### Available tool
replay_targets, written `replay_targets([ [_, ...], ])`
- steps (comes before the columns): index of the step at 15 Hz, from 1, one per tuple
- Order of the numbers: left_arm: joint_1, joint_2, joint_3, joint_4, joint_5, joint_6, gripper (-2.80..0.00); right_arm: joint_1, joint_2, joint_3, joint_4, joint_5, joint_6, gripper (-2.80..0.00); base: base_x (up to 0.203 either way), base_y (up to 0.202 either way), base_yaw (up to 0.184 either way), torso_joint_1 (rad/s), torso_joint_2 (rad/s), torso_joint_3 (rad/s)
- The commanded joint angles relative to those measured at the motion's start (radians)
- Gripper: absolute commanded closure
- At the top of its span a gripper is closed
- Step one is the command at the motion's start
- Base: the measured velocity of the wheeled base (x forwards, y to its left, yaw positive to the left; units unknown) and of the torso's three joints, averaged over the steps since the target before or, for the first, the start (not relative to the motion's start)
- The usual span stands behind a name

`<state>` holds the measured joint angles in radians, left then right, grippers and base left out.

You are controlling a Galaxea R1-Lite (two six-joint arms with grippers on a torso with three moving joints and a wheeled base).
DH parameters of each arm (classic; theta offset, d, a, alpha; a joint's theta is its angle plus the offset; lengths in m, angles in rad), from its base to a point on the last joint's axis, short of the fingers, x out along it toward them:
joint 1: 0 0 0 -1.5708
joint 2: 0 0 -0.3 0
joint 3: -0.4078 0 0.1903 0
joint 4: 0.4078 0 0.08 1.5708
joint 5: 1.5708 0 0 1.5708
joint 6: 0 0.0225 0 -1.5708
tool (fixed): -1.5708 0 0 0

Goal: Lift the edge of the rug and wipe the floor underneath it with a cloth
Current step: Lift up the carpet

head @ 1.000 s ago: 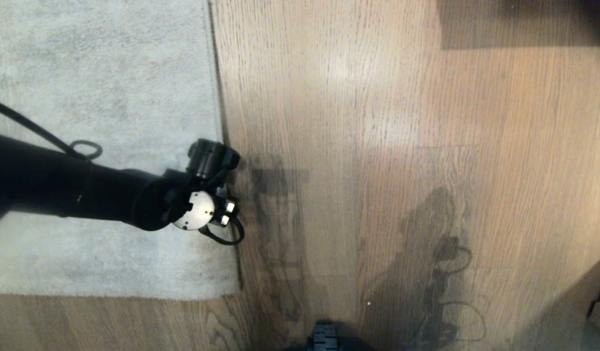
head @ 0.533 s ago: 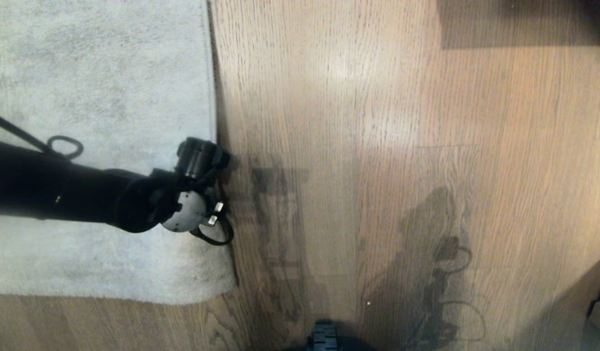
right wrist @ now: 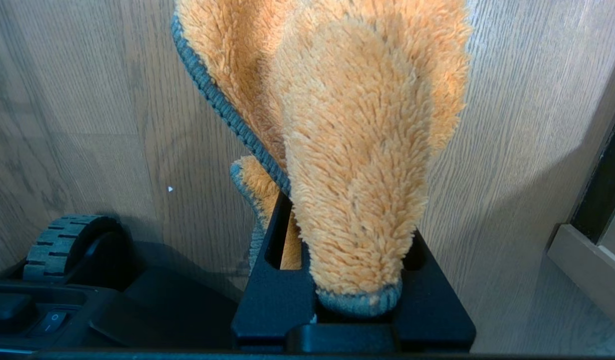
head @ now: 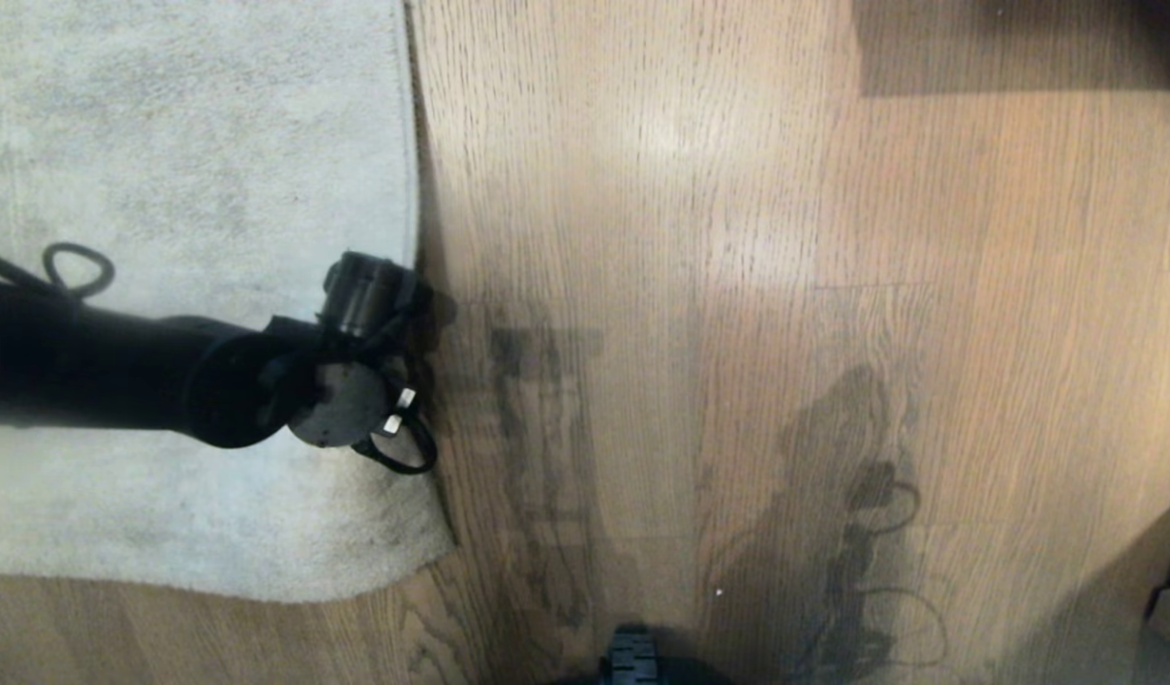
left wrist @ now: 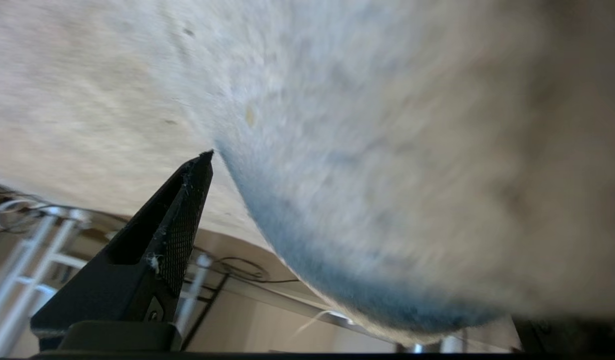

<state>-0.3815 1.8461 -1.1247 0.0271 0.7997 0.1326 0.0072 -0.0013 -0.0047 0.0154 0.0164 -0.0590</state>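
Our left pincer [head: 409,314] sits wide at the rug edge [head: 416,228], which runs fwd-back; right pincer [right wrist: 355,300] grips the cloth [right wrist: 352,150].

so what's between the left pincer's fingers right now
The rug edge fills the gap beside the visible finger of the left pincer, seen from its wrist.

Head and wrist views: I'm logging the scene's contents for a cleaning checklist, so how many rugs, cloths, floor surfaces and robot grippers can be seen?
Rug, pale grey: 1
Cloth, orange with a grey hem: 1
Wood floor: 1
Grippers: 2, the left gripper at the rug edge, and the right gripper shut on the cloth
Total: 5
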Motion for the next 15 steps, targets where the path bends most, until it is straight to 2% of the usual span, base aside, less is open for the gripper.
replay_targets([
  [1,0.004,-0.026,0.0,-0.003,0.023,0.016,-2.8,0.0,0.001,0.0,0.0,0.0,-0.001,0.0,0.0,0.0,0.0,0.0,0.0,0.0],
  [4,0.004,-0.053,0.009,-0.001,0.031,0.054,-2.8,0.0,0.001,0.0,0.0,0.0,-0.001,0.0,0.0,0.0,0.0,0.0,0.0,0.0],
  [6,-0.003,-0.069,0.032,-0.001,0.066,0.072,-2.8,0.0,0.001,0.0,0.0,0.0,-0.001,0.0,0.0,0.0,0.0,0.0,0.0,0.0],
  [15,-0.068,-0.154,0.243,-0.005,0.085,0.078,-2.8,0.0,0.001,0.0,0.0,0.0,-0.001,0.0,0.0,0.0,0.0,0.0,0.0,0.0],
])
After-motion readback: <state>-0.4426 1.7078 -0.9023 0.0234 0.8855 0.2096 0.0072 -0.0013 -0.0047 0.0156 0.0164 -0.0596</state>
